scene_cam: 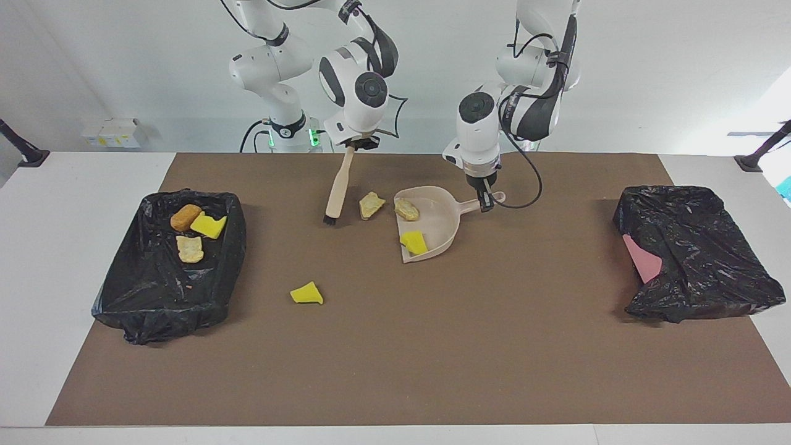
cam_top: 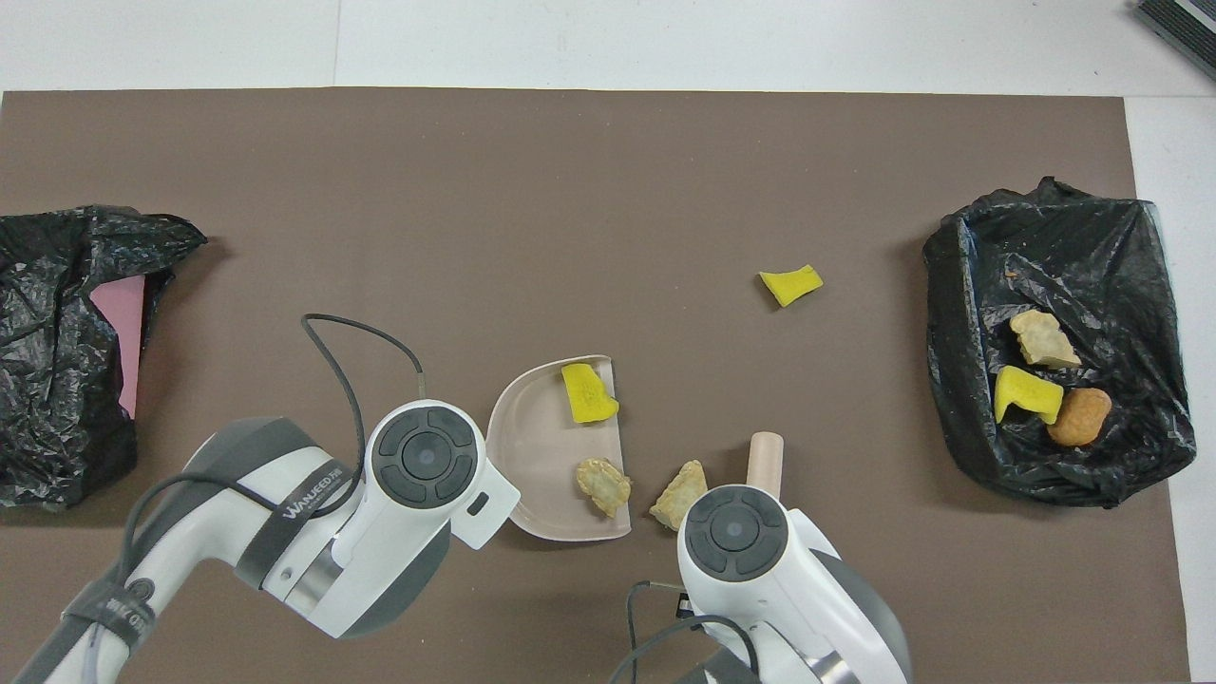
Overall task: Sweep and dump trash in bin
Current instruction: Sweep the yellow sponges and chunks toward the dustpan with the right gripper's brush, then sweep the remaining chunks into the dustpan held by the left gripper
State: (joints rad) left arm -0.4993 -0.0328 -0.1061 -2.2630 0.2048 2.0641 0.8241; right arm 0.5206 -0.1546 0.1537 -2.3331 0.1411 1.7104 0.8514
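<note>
My left gripper is shut on the handle of a beige dustpan that rests on the brown mat. A yellow wedge and a beige chunk lie in the pan. My right gripper is shut on a beige brush whose dark bristles touch the mat. A beige chunk lies between the bristles and the pan's mouth. A yellow wedge lies loose, farther from the robots. The black-lined bin holds an orange-brown lump, a yellow wedge and a beige chunk.
That bin stands at the right arm's end of the mat. A second black-bagged container, with pink showing through a gap, stands at the left arm's end. A black cable loops from the left wrist over the mat beside the dustpan.
</note>
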